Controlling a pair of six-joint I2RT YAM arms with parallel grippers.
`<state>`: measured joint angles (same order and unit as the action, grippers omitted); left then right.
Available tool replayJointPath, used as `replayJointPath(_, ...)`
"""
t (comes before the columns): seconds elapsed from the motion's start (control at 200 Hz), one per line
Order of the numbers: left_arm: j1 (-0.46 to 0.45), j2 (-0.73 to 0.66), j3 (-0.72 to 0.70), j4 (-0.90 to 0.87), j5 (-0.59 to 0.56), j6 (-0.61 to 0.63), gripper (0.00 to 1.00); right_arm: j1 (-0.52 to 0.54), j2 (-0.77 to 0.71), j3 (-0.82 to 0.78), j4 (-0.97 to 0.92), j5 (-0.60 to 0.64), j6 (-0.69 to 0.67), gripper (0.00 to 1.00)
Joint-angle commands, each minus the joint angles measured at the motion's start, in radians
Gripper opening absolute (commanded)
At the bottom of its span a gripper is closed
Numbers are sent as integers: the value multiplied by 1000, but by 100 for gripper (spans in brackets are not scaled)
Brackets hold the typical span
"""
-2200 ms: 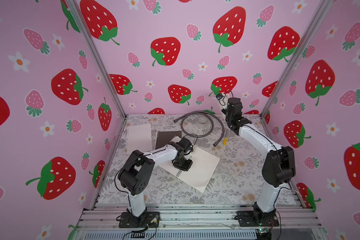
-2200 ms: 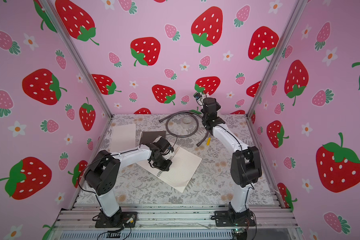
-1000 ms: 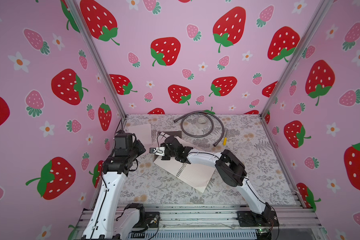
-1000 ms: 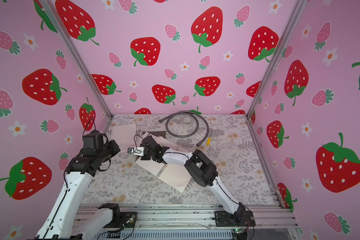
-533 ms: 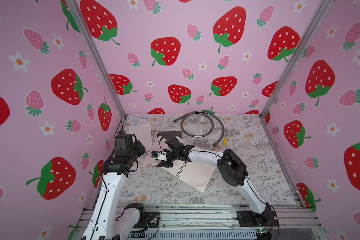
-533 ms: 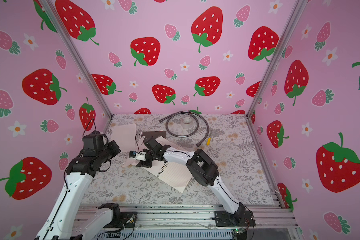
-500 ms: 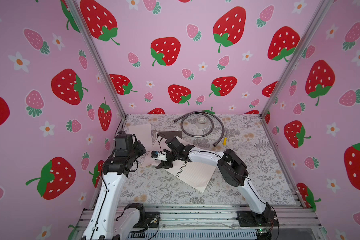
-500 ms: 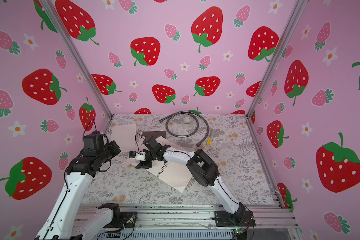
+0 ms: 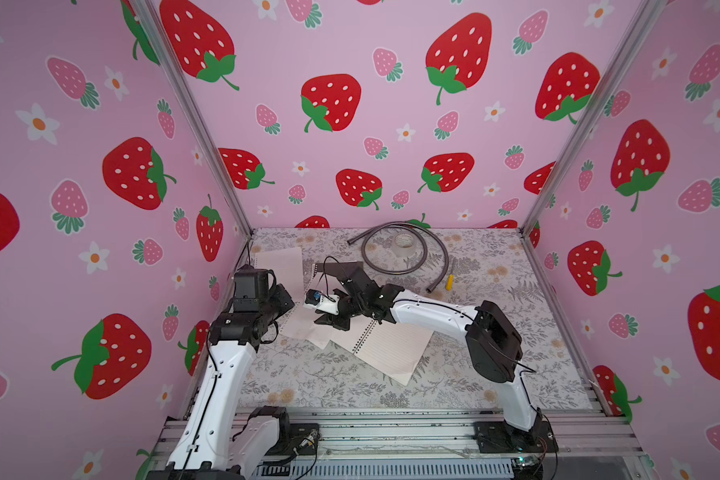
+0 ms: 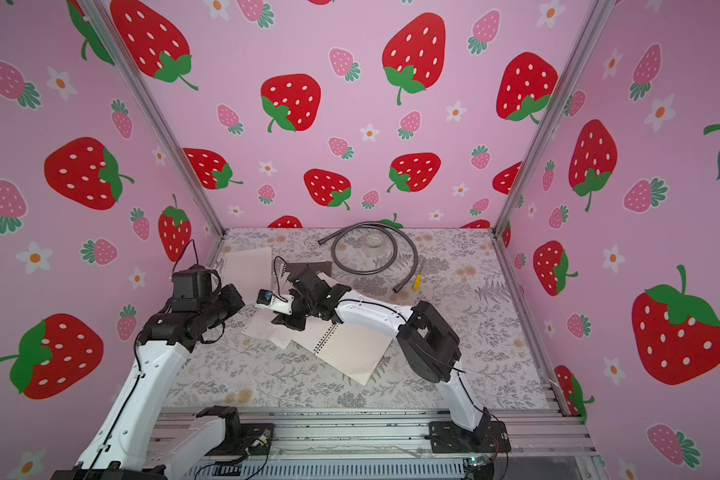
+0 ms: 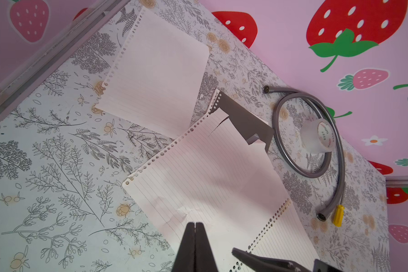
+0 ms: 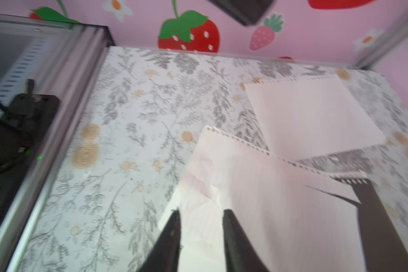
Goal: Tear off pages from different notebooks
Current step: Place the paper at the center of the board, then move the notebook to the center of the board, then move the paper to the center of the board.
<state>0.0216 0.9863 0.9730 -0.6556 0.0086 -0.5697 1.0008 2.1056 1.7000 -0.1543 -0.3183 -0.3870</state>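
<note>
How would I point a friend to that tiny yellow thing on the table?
At the far end of the floral-patterned table, a grey flexible metal hose curls into a loop. Follow its loose tail to the end: the small yellow stubby piece lies just beside it. Nothing else there is yellow; the clear tape roll sits inside the loop.

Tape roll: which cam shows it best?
Left wrist view. There the tape roll is large and sharp, its printed core label visible, sitting inside the loop of the grey hose. In both top views the tape roll is small, near the back wall, with the label unreadable. The right wrist view does not show it.
</note>
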Motion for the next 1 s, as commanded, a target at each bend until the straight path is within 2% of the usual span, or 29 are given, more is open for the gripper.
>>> replayJointPath(0.0,2,10,-13,-12,3,-12,0,-74,24,17,-31,215,139,0)
replayJointPath(0.255,2,12,-26,-2,5,-24,0,-137,109,52,-160,213,340,0)
replayJointPath(0.405,1,17,-23,-5,10,-20,0,-137,153,69,-234,243,350,0)
replayJointPath(0.595,-1,11,-25,-4,15,-24,0,-137,203,81,-241,263,342,0)
replayJointPath(0.7,-1,5,-17,-11,8,-17,0,-135,265,136,-225,166,326,0)
replayJointPath(0.815,0,10,-10,-24,8,-8,0,-122,374,276,-201,22,315,0)
replayJointPath(0.91,0,17,-11,-27,16,-8,0,-109,433,396,-165,-158,345,0)
replayJointPath(0.995,-3,22,-11,-29,23,-10,0,-114,425,411,-66,-318,418,0)
